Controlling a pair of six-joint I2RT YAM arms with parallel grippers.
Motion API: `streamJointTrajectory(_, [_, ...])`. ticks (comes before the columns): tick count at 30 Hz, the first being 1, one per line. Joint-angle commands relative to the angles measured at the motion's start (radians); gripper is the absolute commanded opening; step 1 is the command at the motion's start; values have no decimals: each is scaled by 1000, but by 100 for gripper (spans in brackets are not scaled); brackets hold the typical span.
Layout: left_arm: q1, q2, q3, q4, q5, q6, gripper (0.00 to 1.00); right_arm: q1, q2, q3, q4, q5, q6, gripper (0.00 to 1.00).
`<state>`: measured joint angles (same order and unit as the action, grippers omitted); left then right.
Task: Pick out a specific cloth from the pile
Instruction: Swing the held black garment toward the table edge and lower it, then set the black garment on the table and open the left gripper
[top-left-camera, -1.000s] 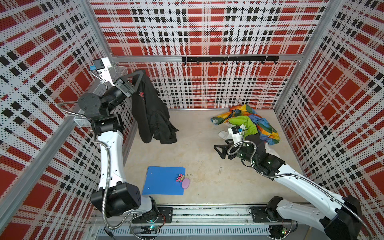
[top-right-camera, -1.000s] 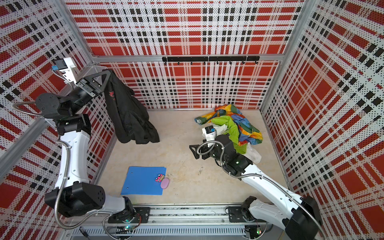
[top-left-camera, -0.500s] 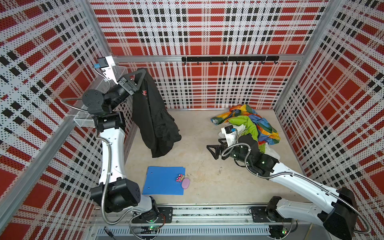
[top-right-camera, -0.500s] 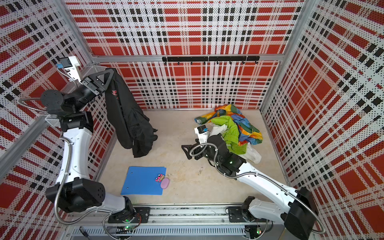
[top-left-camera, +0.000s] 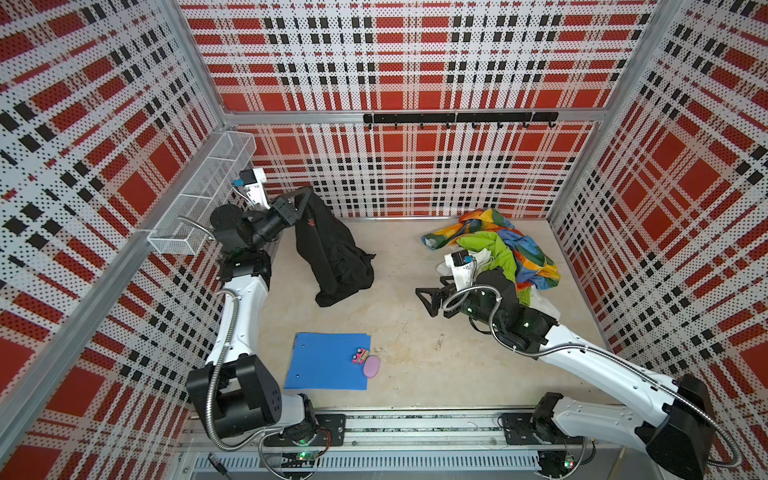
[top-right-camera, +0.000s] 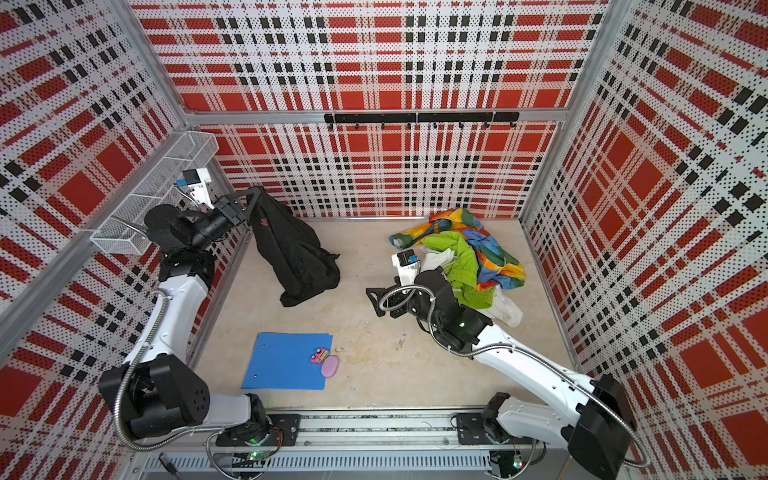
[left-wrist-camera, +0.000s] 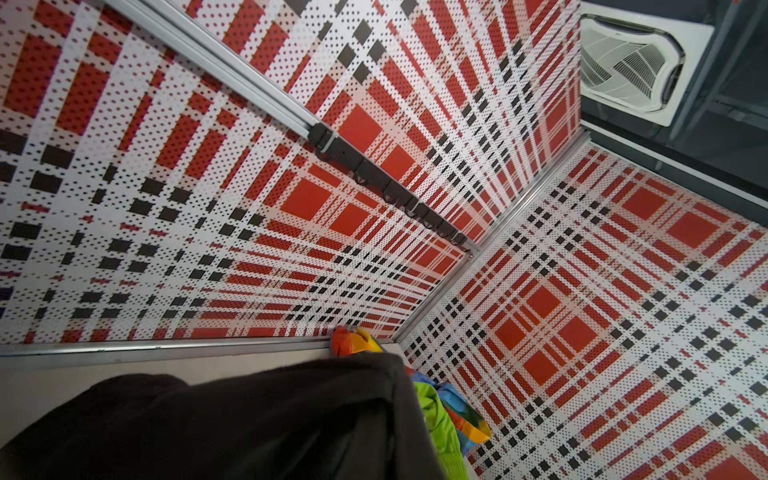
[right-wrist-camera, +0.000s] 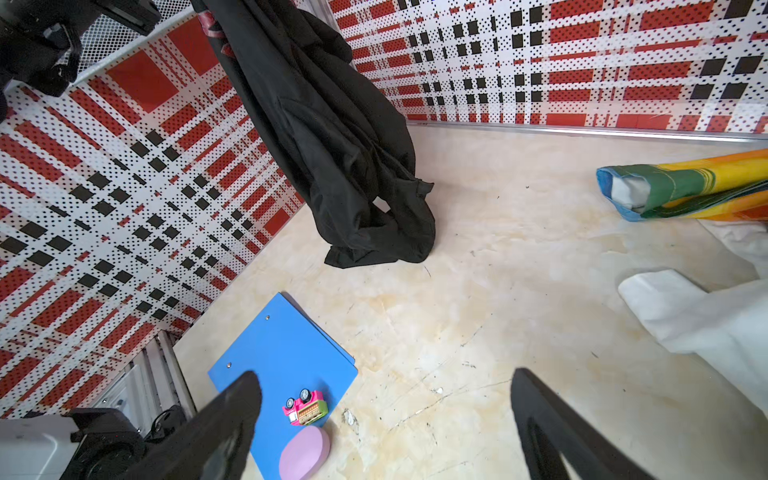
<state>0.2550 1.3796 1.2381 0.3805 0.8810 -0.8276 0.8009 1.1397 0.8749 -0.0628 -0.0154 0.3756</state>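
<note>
- Here, the cloth (top-left-camera: 332, 253) hangs long and limp from the left gripper (top-left-camera: 305, 199) at the back left of the floor, close to the left wall.
- Its top is pinched high up; its lower folds bunch at the floor and seem to rest there, as the right wrist view (right-wrist-camera: 332, 145) shows.
- There is a small red patch near the top of the fabric.
- The left gripper is clenched on the cloth's upper edge in both top views (top-right-camera: 253, 199); black fabric fills the near part of the left wrist view (left-wrist-camera: 249, 424).
- The pile (top-left-camera: 498, 245) lies at the back right, well apart from the cloth: rainbow, lime green and white pieces.
- The right gripper (top-left-camera: 424, 301) hovers low just beside the pile, pointing toward the middle, with jaws spread wide and nothing between them (right-wrist-camera: 384, 376).
- A folder (top-left-camera: 324, 361) lies flat at the front, between the arms.
- A toy car (top-left-camera: 360, 355) sits on the folder's corner, with a pink oval (top-left-camera: 371, 366) just beside it.
- A wire basket (top-left-camera: 199, 195) is mounted on the left wall, behind the left arm.
</note>
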Motion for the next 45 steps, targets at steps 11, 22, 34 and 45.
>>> streamJointTrajectory(11, [-140, -38, -99, -172, -212, 295, 0, 4, -4, 36, 17, 23, 5, 100])
streamJointTrajectory(22, [-280, 19, -213, -197, -491, 353, 0, 4, -22, 10, 17, 26, 16, 100])
streamJointTrajectory(34, [-335, -10, -395, -141, -626, 348, 0, 4, -11, -1, 16, 32, 13, 100])
streamJointTrajectory(45, [-413, 65, -520, -114, -713, 273, 0, 4, 23, 21, 8, 25, 6, 100])
